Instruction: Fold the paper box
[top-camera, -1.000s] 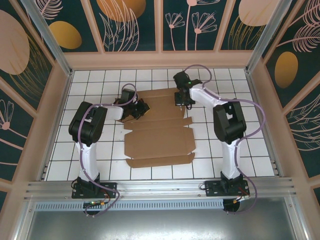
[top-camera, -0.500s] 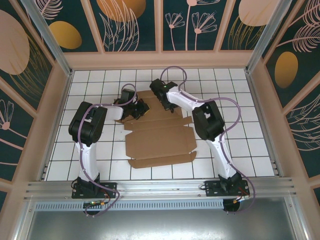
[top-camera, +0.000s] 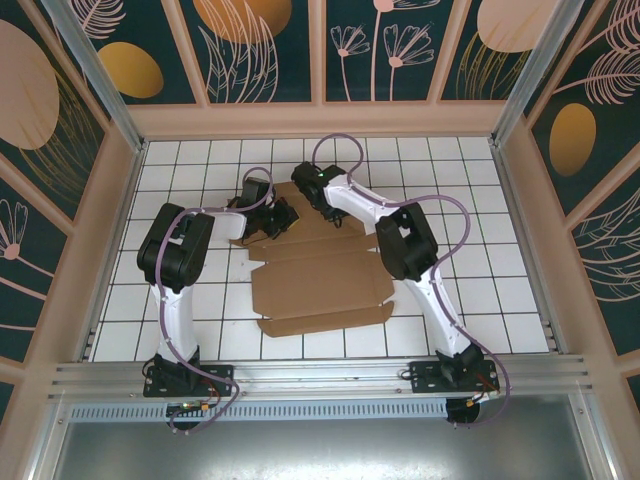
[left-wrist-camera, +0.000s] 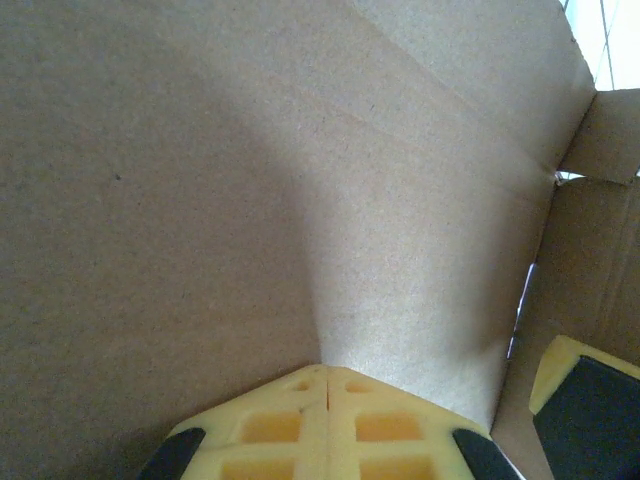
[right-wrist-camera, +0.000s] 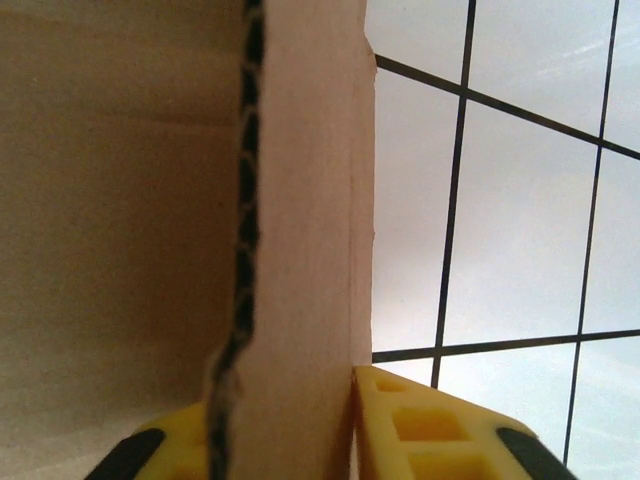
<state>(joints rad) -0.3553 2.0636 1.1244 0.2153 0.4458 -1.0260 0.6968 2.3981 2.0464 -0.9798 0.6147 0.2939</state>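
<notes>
One paper box (top-camera: 320, 280), seemingly in right end effector (right-wrist-camera: 285, 400).

The table (top-camera: 480, 290) is white tile with dark grid lines. One brown cardboard sheet (top-camera: 320, 285) lies on it, reaching from the centre toward 12 o'clock, with its near flaps flat on the tiles toward 6 o'clock.

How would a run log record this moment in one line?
paper box: mostly flat sheet | left pincer: shut on it | right pincer: straddles flap edge, grip unclear
</notes>
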